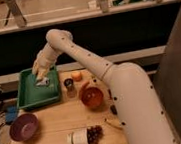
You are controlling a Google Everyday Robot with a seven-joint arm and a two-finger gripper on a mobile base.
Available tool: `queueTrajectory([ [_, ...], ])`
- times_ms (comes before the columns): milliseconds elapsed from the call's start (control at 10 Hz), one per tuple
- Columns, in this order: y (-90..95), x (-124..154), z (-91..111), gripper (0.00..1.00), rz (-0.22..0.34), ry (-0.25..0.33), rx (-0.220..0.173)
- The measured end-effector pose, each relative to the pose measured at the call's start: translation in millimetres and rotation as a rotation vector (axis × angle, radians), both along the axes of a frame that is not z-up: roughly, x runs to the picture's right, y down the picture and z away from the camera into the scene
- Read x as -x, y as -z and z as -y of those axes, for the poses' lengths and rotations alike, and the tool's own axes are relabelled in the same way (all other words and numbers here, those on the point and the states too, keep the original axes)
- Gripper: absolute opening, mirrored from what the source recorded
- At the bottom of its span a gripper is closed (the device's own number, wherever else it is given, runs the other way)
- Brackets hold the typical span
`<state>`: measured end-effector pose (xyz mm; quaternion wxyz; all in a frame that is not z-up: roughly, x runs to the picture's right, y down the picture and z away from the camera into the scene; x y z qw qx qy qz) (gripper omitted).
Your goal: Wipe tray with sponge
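The tool (40,75) hangs high over the green tray (28,97), at its upper right part, right above the pale sponge (43,82); whether it grips the sponge cannot be told. The white arm (82,57) rises from the robot's body at the right, bends at a high elbow, then slants down and left to the tray. The sponge lies inside the tray near its middle, a little to the back, its long axis unclear. The tray sits at the counter (56,124) left rear. Beside it stand a dark cup (68,84), an orange (77,76), a red bowl (92,97), a purple bowl (24,127) and a white cup on its side (79,137)
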<state>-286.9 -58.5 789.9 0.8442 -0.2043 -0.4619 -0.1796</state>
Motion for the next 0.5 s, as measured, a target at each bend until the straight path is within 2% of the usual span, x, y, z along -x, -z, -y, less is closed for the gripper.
queueTrajectory([
  [200,-25.0,-4,-10,0.00,-0.008,0.010,0.025],
  [500,-42.9,-6,-22,0.00,-0.059,0.041,0.021],
])
